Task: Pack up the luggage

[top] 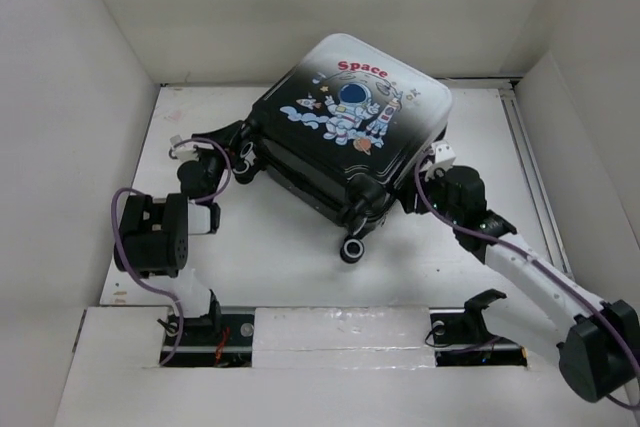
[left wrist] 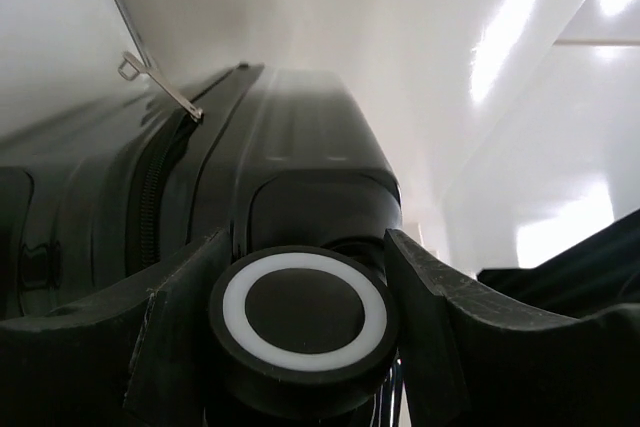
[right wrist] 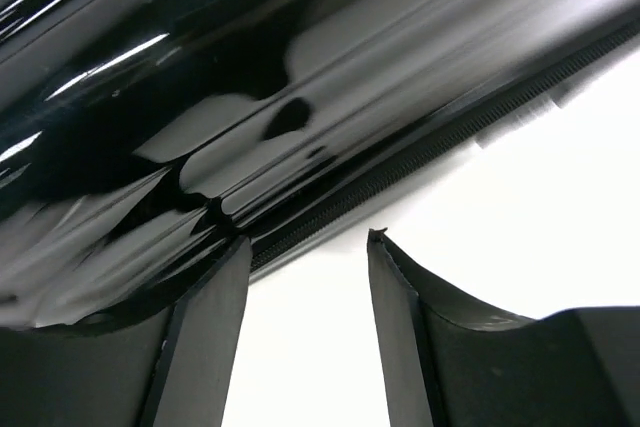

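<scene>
Two end effectors flank the luggage (top: pixel 350 117), one at each side, and the coming move turns on which end of the case each one has. Nearest the arm bases, one caster wheel (top: pixel 352 249) stands free over the bench (top: pixel 270 257). It marks the wheel end, which faces near and left. From there the long axis, I judge, runs away to the far right, askew to both arms.

A little farther out, the left end effector (left wrist: pixel 307 237) sits at the case's left corner. Its fingers are closed about halfway on a second caster wheel (left wrist: pixel 300 322), which fills the gap between them. Opposite, the right end effector (right wrist: pixel 308 239) stands partly open and holds nothing. Only bare bench shows between its fingers (right wrist: pixel 205 327), whose tips lie just under the shell's edge beside the zipper (right wrist: pixel 430 147).

Beyond them the printed shell lies uppermost and the case looks shut, though I cannot tell whether it is zipped. The left arm has the surer purchase, so any turning or lifting would probably pivot on that gripped wheel.
</scene>
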